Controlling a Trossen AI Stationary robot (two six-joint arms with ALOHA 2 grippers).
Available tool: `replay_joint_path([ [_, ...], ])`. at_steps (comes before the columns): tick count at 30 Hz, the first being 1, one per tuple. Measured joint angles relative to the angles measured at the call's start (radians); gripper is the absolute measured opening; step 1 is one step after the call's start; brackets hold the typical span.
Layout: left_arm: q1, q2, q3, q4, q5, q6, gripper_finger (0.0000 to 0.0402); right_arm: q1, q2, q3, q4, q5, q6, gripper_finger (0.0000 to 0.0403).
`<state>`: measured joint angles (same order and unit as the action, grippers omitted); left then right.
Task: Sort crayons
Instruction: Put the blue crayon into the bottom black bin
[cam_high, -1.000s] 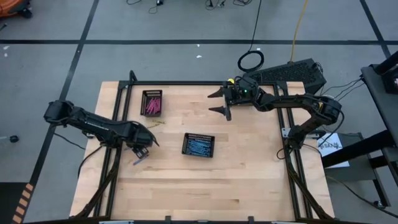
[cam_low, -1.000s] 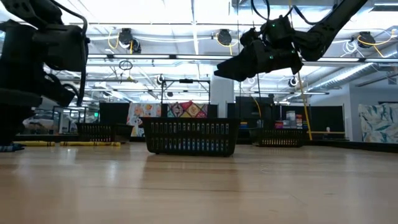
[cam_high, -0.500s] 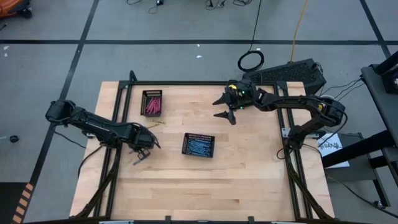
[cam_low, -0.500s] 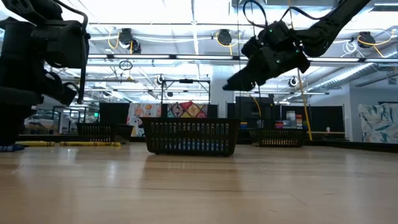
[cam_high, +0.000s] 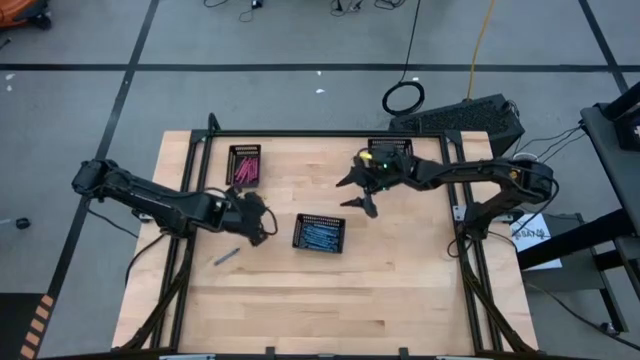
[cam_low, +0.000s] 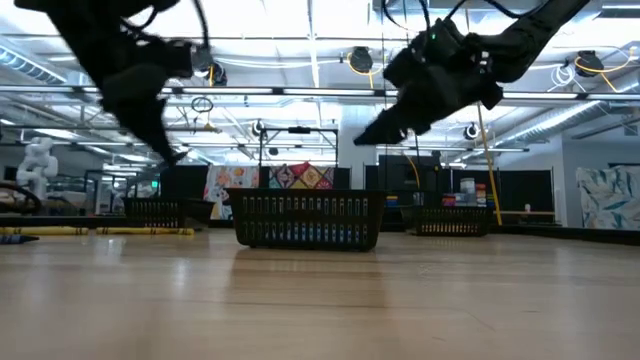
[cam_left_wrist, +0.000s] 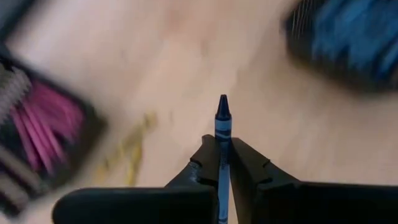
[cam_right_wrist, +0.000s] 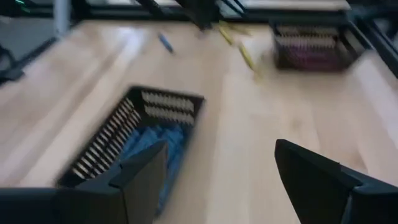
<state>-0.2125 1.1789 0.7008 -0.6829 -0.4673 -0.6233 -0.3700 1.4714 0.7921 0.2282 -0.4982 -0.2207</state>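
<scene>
My left gripper (cam_left_wrist: 222, 146) is shut on a blue crayon (cam_left_wrist: 222, 115) and hangs above the table between the tray of pink crayons (cam_high: 245, 165) and the tray of blue crayons (cam_high: 319, 233); the high view shows this left gripper (cam_high: 260, 226) just left of the blue tray. Another blue crayon (cam_high: 226, 257) lies flat on the table nearby. A couple of yellow crayons (cam_high: 254, 200) lie loose by the pink tray. My right gripper (cam_high: 357, 193) hovers open beyond the blue tray's far right corner, and the right wrist view shows the blue tray (cam_right_wrist: 146, 140) below it. My left gripper pinches the blue crayon's body (cam_left_wrist: 222, 163) between its two fingers. The crayon lies along the fingers, and its pointed tip (cam_left_wrist: 222, 104) sticks out past the fingertips. The fingers slant down toward the table. The crayon is lifted clear.
The right wrist view also shows the pink tray (cam_right_wrist: 311, 46), the yellow crayons (cam_right_wrist: 239, 46) and the loose blue crayon (cam_right_wrist: 165, 42) farther off. A black frame borders the wooden table (cam_high: 330, 300), whose near half is bare wood.
My left gripper has risen from the spot where the blue crayons lay and swung toward the blue tray, carrying one blue crayon; the other stays on the table. My right gripper has come toward the near edge and tipped downward, staying open.
</scene>
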Motion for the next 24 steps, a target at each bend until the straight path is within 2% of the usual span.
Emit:
replay_joint_path([
  [3,0.001,-0.001,0.001,0.162,-0.127,0.108,0.0014,0.057,0.003,-0.01,0.112,-0.001,0.016,0.0281],
  [7,-0.008,-0.003,-0.003,0.425,-0.283,0.296,0.0014,0.108,0.044,-0.116,0.446,0.0,0.133,0.0281],
  [10,-0.013,-0.003,-0.044,0.713,-0.33,0.486,0.0014,0.134,0.079,-0.188,0.688,0.045,0.226,0.0281],
  [13,-0.004,-0.002,-0.111,1.06,-0.299,0.673,0.0014,0.159,0.105,-0.205,0.762,0.11,0.216,0.0281],
  [16,0.023,0.015,-0.177,1.36,-0.172,0.798,0.0015,0.18,0.134,-0.184,0.787,0.133,0.189,0.0281],
  [20,0.052,0.029,-0.226,1.61,-0.036,0.873,0.0015,0.199,0.18,-0.12,0.813,0.133,0.151,0.0281],
  [24,0.057,0.031,-0.231,1.694,0.026,0.923,0.0015,0.209,0.247,-0.038,0.862,0.185,0.128,0.0281],
])
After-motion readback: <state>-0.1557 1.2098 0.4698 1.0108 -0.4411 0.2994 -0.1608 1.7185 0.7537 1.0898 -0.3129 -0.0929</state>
